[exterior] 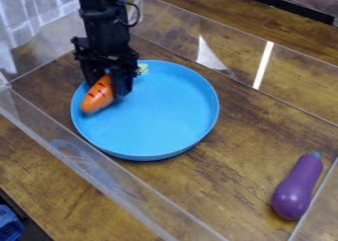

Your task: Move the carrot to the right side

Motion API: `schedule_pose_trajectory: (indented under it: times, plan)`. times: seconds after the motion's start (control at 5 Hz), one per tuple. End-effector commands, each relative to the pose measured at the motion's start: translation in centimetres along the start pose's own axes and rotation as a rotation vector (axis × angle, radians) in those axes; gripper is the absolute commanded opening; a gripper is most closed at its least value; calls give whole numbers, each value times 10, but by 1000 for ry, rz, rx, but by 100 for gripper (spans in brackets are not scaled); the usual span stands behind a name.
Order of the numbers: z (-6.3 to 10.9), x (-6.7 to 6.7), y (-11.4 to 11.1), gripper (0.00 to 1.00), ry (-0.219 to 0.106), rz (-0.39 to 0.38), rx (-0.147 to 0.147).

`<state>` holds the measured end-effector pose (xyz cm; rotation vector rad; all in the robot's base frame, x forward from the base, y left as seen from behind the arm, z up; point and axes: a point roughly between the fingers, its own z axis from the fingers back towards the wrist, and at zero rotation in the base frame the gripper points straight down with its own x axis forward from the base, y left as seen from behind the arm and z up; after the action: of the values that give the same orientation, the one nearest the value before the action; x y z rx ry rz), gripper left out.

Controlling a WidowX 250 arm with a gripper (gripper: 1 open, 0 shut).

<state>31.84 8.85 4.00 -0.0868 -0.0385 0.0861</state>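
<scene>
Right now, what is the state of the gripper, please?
Gripper: closed on the orange carrot, at the left part of the blue plate.

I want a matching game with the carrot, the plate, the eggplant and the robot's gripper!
Things:
1. carrot
2. plate
3. eggplant
4. gripper

Clues:
A. purple, off the plate
B. black, closed on something orange
C. orange, at the plate's left part in the picture
D. round and blue

Pairs: 1-C, 2-D, 3-A, 4-B
</scene>
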Motion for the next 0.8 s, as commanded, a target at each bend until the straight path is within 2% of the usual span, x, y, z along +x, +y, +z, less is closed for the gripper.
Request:
schedule_pose_trajectory:
  times: [0.0, 0.2, 0.6]
  plan:
    - [41, 15, -6, 0, -101, -27, 37]
    - [54, 17, -15, 0, -110, -39, 42]
    - [60, 19, -28, 0, -105, -65, 43]
